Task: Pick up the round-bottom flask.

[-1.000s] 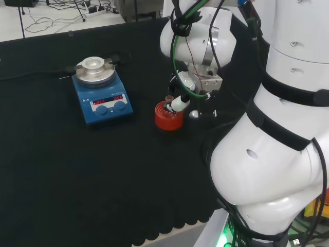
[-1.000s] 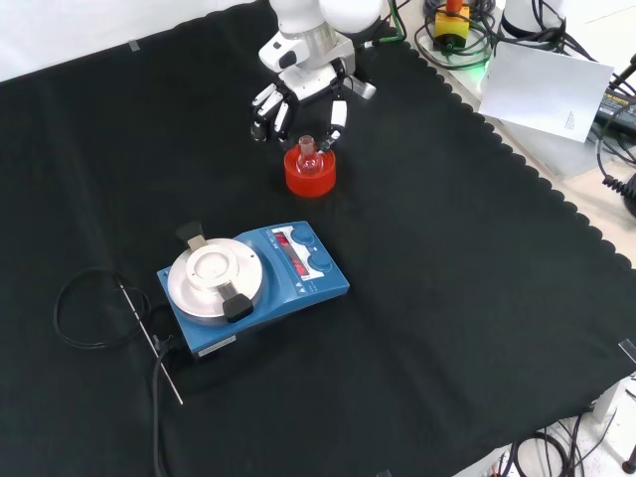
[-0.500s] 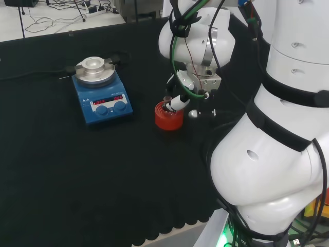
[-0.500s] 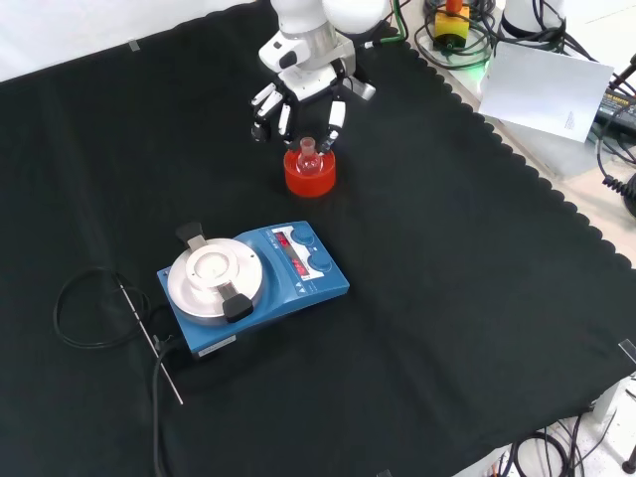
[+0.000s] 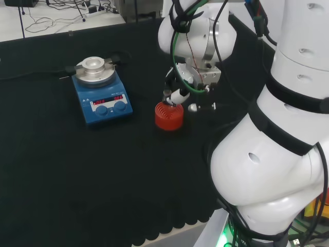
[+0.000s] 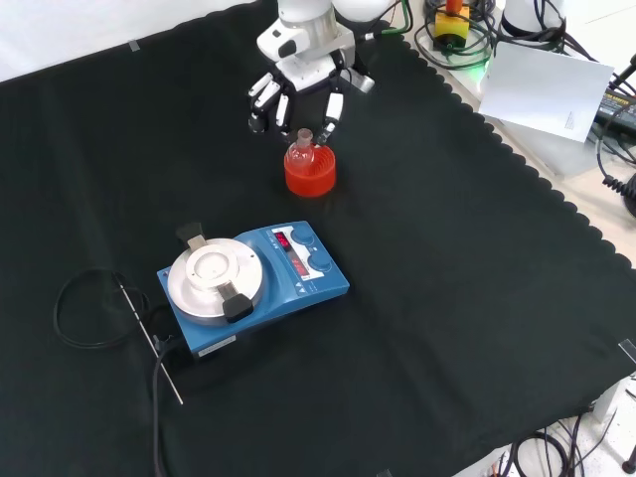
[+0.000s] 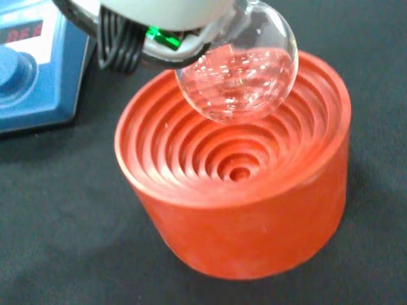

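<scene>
The clear round-bottom flask [image 7: 238,70] hangs just above the ribbed hollow of the red stand [image 7: 241,184], its bulb free of the rings. The hand [image 6: 298,84] comes down from the top of the front view, and its fingers [image 6: 329,107] close in on the neck of the flask [image 6: 301,152] over the stand [image 6: 309,175]. In the head view the hand [image 5: 177,95] sits right above the stand [image 5: 168,116], to the left of the arm's white links. A blurred white part of the hand [image 7: 159,9] shows at the flask's neck.
A blue hotplate stirrer [image 6: 253,283] with a round metal top stands in front of the stand in the front view, with a black cable [image 6: 89,308] and a thin probe beside it. It is left of the stand in the head view [image 5: 100,92].
The hand has closed in on the flask's neck and risen a little. The flask has come up out of the red stand.
</scene>
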### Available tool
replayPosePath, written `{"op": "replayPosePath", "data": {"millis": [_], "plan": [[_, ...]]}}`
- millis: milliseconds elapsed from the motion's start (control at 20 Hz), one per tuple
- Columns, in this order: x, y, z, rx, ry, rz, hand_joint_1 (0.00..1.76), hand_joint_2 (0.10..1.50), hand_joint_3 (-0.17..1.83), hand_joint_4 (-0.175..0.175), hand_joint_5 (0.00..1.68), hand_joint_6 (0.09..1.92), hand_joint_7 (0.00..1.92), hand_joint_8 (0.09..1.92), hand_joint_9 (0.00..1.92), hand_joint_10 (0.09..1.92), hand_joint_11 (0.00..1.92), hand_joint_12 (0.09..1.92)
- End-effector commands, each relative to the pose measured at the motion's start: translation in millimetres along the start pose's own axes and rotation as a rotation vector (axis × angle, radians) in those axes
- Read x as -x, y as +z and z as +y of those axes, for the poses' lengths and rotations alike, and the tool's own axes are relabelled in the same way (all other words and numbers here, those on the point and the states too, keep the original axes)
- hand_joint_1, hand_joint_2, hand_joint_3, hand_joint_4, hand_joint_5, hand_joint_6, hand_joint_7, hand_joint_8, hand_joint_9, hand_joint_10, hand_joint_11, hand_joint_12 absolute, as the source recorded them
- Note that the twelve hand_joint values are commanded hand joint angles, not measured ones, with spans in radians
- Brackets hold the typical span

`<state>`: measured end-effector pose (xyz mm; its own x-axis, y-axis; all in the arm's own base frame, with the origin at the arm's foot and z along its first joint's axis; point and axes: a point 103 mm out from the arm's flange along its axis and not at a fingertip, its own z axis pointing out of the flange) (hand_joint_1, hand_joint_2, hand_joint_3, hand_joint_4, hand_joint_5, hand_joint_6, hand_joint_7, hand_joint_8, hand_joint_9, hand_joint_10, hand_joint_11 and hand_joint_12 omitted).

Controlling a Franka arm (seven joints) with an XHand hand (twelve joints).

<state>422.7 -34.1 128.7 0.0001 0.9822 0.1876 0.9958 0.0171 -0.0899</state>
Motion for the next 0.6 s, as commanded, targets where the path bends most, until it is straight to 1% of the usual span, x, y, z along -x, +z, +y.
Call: {"op": "replayPosePath", "data": {"millis": [50,350,500,600], "plan": [[-8,-40,7,0.007,0.011,-0.004,1.09,0.68,0.74,0.170,1.13,0.96,0.30,0.71,0.59,0.64,0.30,1.35],[-19,-79,26,0.007,0.024,-0.007,1.09,0.68,0.75,0.168,1.13,0.96,0.29,0.71,0.58,0.63,0.30,1.35],[-23,-88,35,0.013,0.024,-0.004,1.09,0.67,0.76,0.158,1.13,0.97,0.29,0.71,0.58,0.64,0.30,1.35],[-28,-97,47,0.006,0.017,-0.008,1.09,0.67,0.77,0.156,1.13,0.97,0.29,0.71,0.58,0.64,0.30,1.35]]}}
